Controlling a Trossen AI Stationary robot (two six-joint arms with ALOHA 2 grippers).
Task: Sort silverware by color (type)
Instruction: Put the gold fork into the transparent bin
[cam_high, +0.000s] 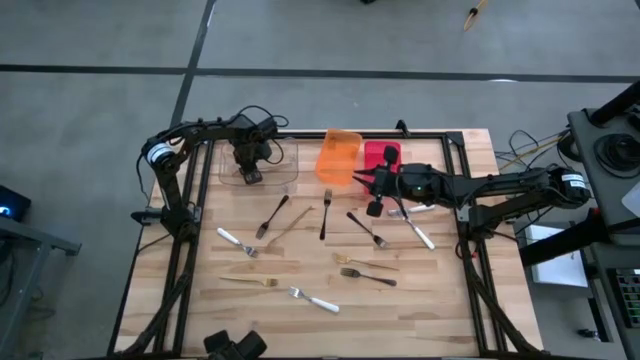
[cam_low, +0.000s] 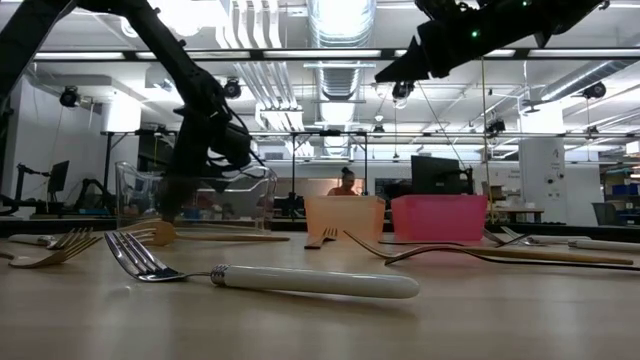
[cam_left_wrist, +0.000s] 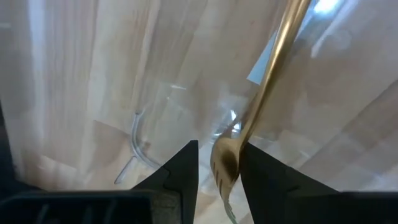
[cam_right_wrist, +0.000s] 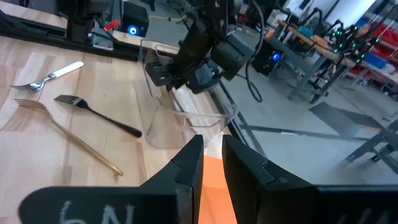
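Left gripper (cam_high: 248, 172) is over the clear bin (cam_high: 285, 165) at the worktop's (cam_high: 440, 300) far left. In the left wrist view its fingers (cam_left_wrist: 180, 168) are parted, w/ a gold fork (cam_left_wrist: 267, 93) standing between them inside the bin. There's a gap on one side, so it isn't clamped.

Right gripper (cam_high: 374, 195) hangs just in front of the orange bin (cam_high: 338, 157) and red bin (cam_high: 381, 155), above the worktop. Its fingers (cam_right_wrist: 186, 165) are narrow, only a slit apart, w/ nothing seen between them.

Bins: 3, in a row at the far edge, clear, orange, red from left to right.

Silverware on the worktop, approx count:
- Black forks: 4. One (cam_high: 272, 215) is left of centre, one (cam_high: 326, 212) in front of the orange bin, one (cam_high: 366, 229) beside the right gripper and one (cam_high: 368, 275) nearer the front.
- Gold: 3 loose, one (cam_high: 295, 225) between the first two black forks, one (cam_high: 352, 260) mid-right and one (cam_high: 250, 281) front left. The one in the clear bin makes 4.
- Silver w/ pale handles: 3 sure. One (cam_high: 237, 241) is at left, one (cam_high: 313, 299) at front and one (cam_high: 415, 230) below the right arm. There's poss. another one under that arm, can't tell.

In the low view the front pale-handled fork (cam_low: 270, 278) lies flat, closest to the camera. A person (cam_low: 347, 183) sits far back in the room.
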